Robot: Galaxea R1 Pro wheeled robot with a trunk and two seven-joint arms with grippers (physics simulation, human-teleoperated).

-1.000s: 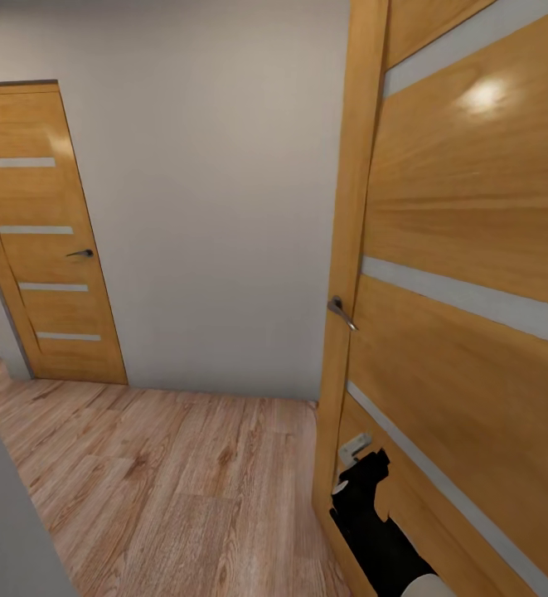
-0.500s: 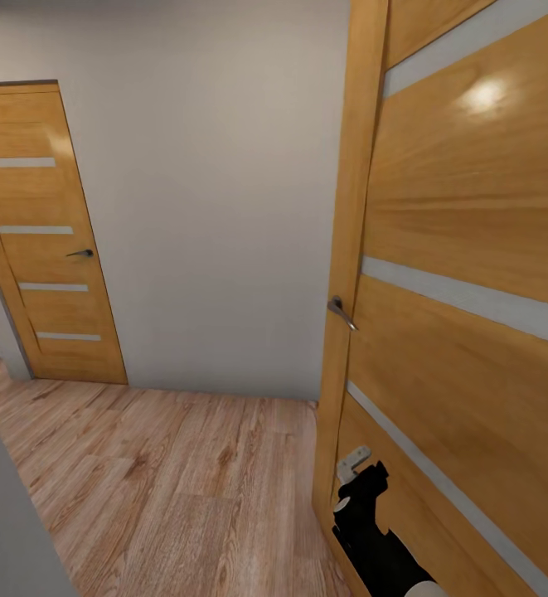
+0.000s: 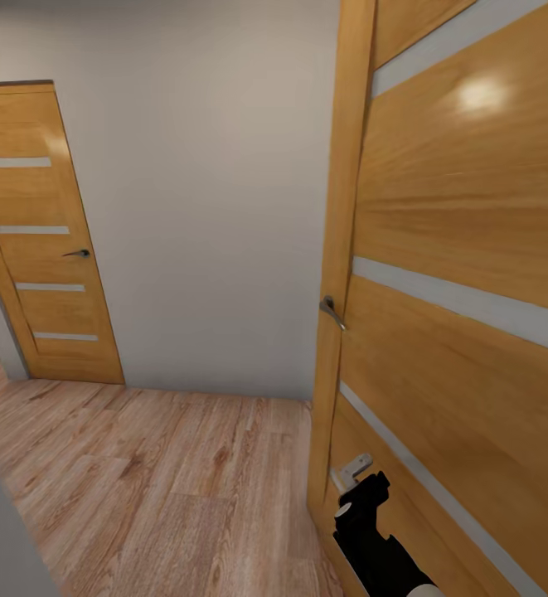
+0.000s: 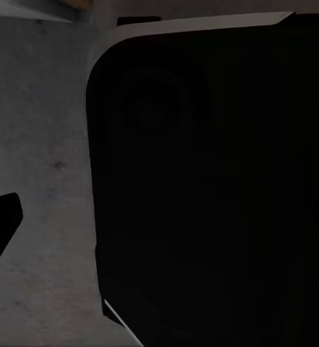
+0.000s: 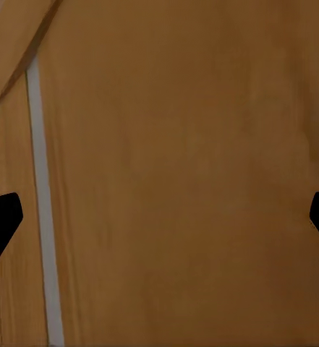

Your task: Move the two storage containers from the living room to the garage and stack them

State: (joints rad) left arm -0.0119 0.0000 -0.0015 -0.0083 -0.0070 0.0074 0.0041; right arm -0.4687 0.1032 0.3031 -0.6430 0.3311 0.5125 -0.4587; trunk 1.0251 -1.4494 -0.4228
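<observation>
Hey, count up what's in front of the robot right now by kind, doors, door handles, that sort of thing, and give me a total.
Wooden doors: 2, a far door and a near door
Door handles: 2, one on the far door, one on the near door
Robot arms: 1, the right arm close to the near door
Total: 5

right arm (image 3: 373, 539) raised forward; right gripper (image 5: 159, 217) jaws spread wide.
</observation>
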